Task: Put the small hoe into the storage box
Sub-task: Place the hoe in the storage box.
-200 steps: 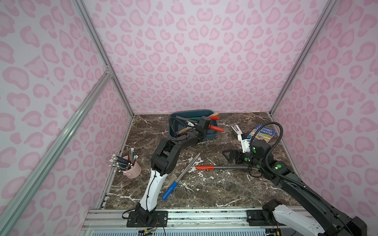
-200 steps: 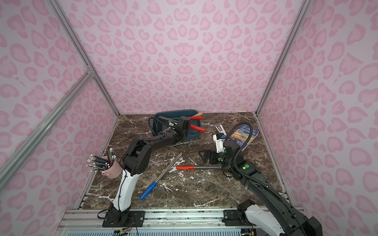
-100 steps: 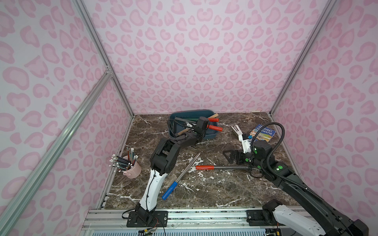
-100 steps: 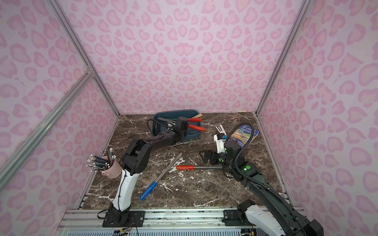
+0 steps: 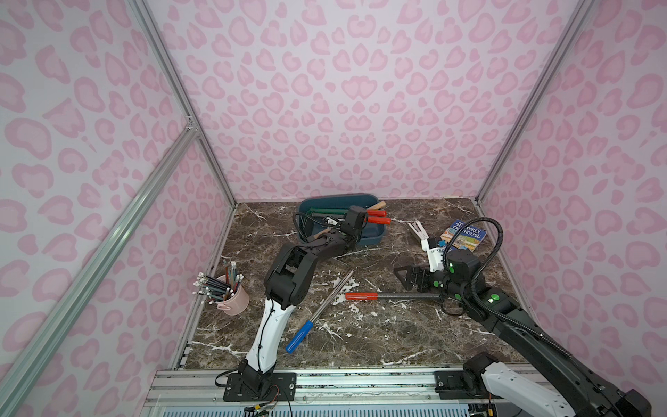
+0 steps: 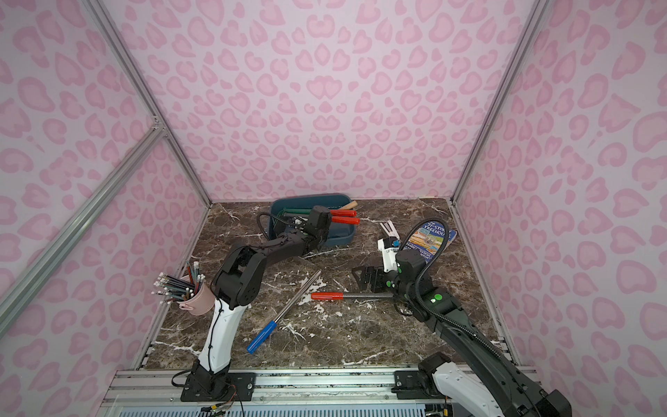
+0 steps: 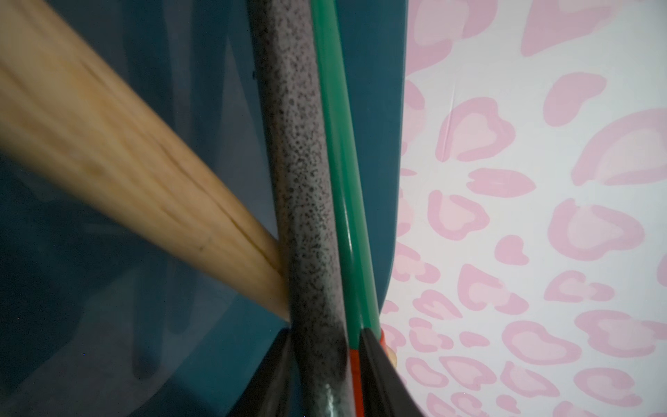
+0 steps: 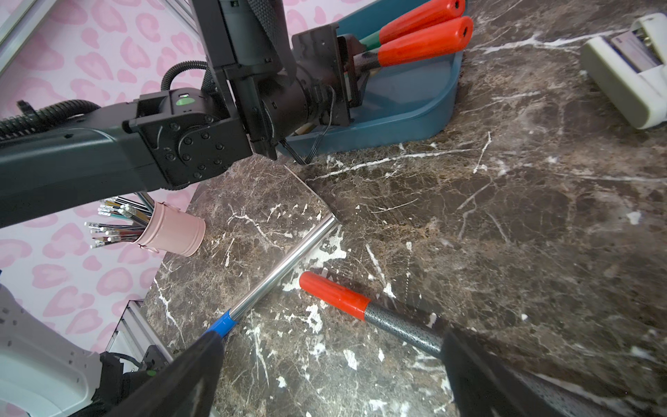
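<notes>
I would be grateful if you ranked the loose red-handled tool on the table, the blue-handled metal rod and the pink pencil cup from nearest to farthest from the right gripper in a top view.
1. Red-handled tool: its shaft runs right beside the right gripper.
2. Blue-handled metal rod: mid-table, between the arms.
3. Pink pencil cup: by the left wall.

The left arm (image 5: pixel 306 252) stretches far forward, left gripper (image 5: pixel 362 219) fingers (image 7: pixel 375 361) partly open. The right gripper (image 5: pixel 403 278) hovers well above the table, fingers spread wide.

Both top views looked down from above the bench's (image 5: pixel 361 346) near edge (high, wide); both wrist cameras, close in, shared the storage box (image 8: pixel 415 119).
</notes>
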Available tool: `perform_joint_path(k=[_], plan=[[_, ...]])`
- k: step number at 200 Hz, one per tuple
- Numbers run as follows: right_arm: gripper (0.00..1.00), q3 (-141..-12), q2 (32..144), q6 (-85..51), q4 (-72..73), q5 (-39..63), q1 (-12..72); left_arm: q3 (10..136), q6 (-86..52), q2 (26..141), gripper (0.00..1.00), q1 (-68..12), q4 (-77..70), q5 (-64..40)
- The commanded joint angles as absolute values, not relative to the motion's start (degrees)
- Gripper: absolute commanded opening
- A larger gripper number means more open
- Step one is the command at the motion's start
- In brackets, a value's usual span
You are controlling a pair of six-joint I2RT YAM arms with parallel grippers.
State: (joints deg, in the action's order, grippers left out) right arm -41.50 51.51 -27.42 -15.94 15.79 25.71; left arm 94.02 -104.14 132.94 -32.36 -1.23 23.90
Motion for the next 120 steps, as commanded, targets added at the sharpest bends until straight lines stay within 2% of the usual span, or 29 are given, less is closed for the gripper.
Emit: perform_joint_path(k=[1, 5, 24, 34, 48, 72, 120], plan=[[0.99, -41.75, 51.25, -27.09, -14.75, 15.03, 25.77, 94.98, -104.24, 133.40, 0.36, -32.17, -5.34, 24.19], [0.99, -41.79, 51.28, -27.08, -14.76, 15.02, 25.74, 95.13, -104.30, 133.50, 0.41, -32.16, -5.40, 24.05], [0.99, -41.79, 51.08, -27.06, -15.03, 14.99, 25.75, 95.18, -104.10, 133.32, 0.43, -32.14, -5.88, 23.52], [0.99, -41.66, 50.98, -27.10, -14.94, 15.03, 25.77, 94.82, -103.77, 132.88, 0.50, -32.17, -6.29, 23.05], [0.98, -41.65, 51.06, -27.15, -14.77, 15.08, 25.75, 93.21, -102.98, 131.71, 0.51, -32.28, -7.64, 23.33], [0.99, -41.57, 51.46, -27.31, -14.41, 15.62, 25.75, 91.03, -101.21, 129.92, 0.70, -32.26, -9.70, 23.29], [0.99, -41.99, 51.69, -27.31, -14.41, 16.20, 25.74, 88.14, -98.73, 126.59, 0.91, -32.26, -11.66, 22.99]])
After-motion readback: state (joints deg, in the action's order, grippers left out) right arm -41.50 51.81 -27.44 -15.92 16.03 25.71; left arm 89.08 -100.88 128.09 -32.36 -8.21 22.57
